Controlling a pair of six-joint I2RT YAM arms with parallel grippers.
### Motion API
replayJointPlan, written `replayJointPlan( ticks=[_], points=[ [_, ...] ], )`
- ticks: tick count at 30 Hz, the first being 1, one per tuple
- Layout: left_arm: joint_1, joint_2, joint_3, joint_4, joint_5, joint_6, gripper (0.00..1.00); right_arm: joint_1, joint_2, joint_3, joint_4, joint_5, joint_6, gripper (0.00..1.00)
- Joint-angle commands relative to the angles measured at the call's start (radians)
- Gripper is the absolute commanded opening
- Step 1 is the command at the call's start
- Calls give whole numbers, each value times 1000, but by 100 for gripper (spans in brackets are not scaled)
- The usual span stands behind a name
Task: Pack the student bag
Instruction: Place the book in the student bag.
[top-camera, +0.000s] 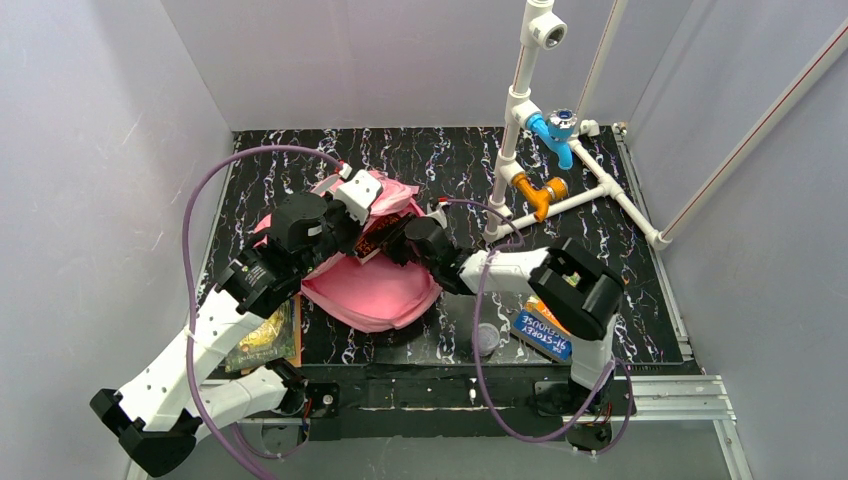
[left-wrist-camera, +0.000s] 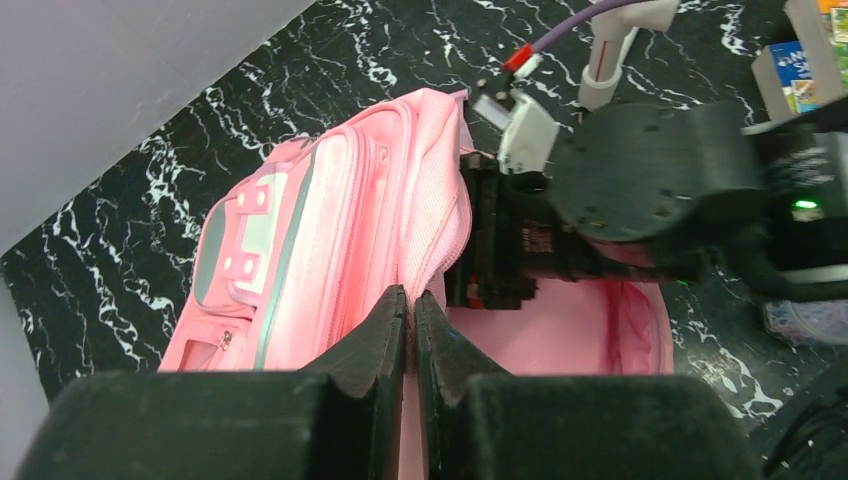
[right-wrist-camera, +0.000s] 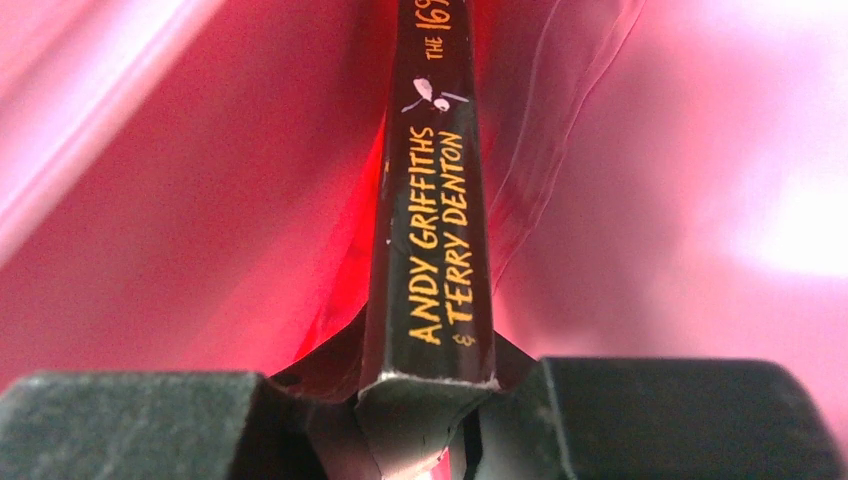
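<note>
The student bag (top-camera: 375, 292), pink and soft, lies open on the dark marbled table, its grey strips and front pockets (left-wrist-camera: 265, 235) showing in the left wrist view. My left gripper (left-wrist-camera: 412, 300) is shut on the pink edge of the bag's opening and holds that flap up (top-camera: 374, 188). From the right, my right gripper (top-camera: 398, 244) reaches into the mouth of the bag. It is shut on a dark book (right-wrist-camera: 432, 230) with orange author names on its spine, the fingers at the spine's near end (right-wrist-camera: 432, 385). Pink lining (right-wrist-camera: 180, 230) surrounds the book (top-camera: 372, 240).
A second book (top-camera: 262, 340) lies by the left arm near the front edge. A blue and orange book (top-camera: 543, 330) and a small clear round thing (top-camera: 487, 338) lie by the right arm's base. A white pipe frame (top-camera: 515, 120) with blue and orange valves stands at the back right.
</note>
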Motion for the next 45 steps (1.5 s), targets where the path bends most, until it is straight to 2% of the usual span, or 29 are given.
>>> replayJointPlan(
  ticks=[1, 6, 8, 11, 14, 20, 22, 25, 30, 35, 38, 41, 45],
  points=[
    [-2, -59, 52, 87, 75, 30, 0, -47, 60, 119, 156, -15, -29, 1],
    [-2, -56, 45, 87, 70, 48, 0, -87, 143, 152, 193, -55, -29, 1],
    [-2, -57, 42, 92, 72, 48, 0, -103, 171, 171, 162, -40, -61, 18],
    [-2, -59, 32, 97, 69, 40, 0, -125, 222, 203, 152, -66, -101, 25],
    [-2, -60, 10, 112, 28, 18, 0, -138, 241, 212, 130, -110, -130, 37],
    [2, -43, -66, 171, -91, -41, 0, -138, 110, 148, -117, -128, -293, 71],
    [10, -27, -77, 188, -102, -64, 0, -138, 74, 135, -190, -126, -334, 77],
    [23, -2, -89, 205, -119, -91, 0, -138, 21, 96, -238, -128, -365, 80],
    [60, 36, -101, 192, -85, -131, 0, -107, -168, 38, -486, -134, -533, 84],
    [76, 59, -138, 206, -11, -160, 0, -63, -469, -117, -720, -111, -745, 90],
    [78, 88, -135, 198, 31, -169, 0, -63, -670, -178, -842, -98, -791, 90],
    [78, 123, -122, 181, 53, -184, 0, -65, -855, -209, -1038, 45, -749, 90],
    [78, 146, -143, 204, 73, -202, 0, -81, -1003, -219, -1394, 346, -567, 98]
  ],
)
